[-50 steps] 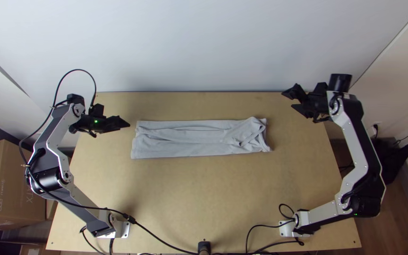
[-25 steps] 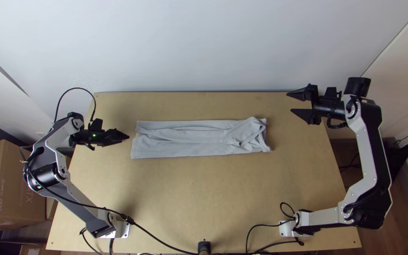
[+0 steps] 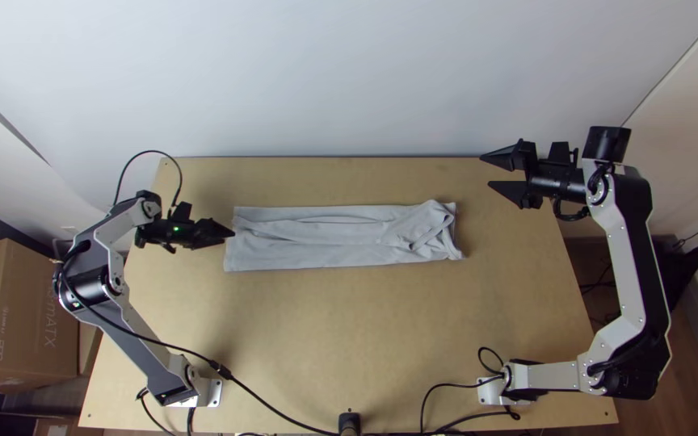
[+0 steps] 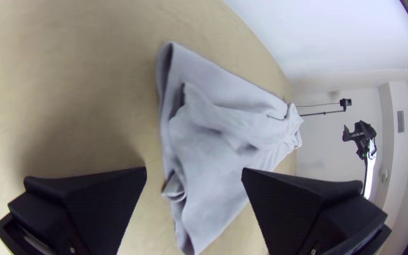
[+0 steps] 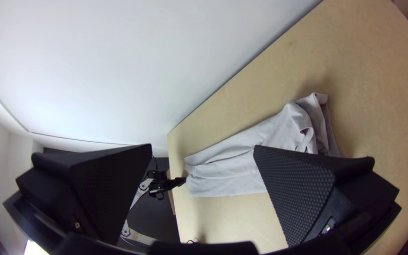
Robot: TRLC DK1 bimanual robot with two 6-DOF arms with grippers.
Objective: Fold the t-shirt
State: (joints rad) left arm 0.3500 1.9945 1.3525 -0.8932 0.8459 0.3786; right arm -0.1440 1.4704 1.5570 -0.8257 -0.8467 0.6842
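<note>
Top view shows the t-shirt (image 3: 309,250) lying as a long folded strip across the middle of the table (image 3: 349,339), with wrinkles and one bunched end. The left gripper (image 3: 231,232) is at the smoother end, its fingers apart; the right gripper (image 3: 486,171), also spread, is beyond the bunched end. A black cable (image 3: 221,371) crosses the near left part (a small obstacle there), a white wall (image 3: 349,73) stands behind, and a cardboard box (image 3: 22,315) is at the left.
</note>
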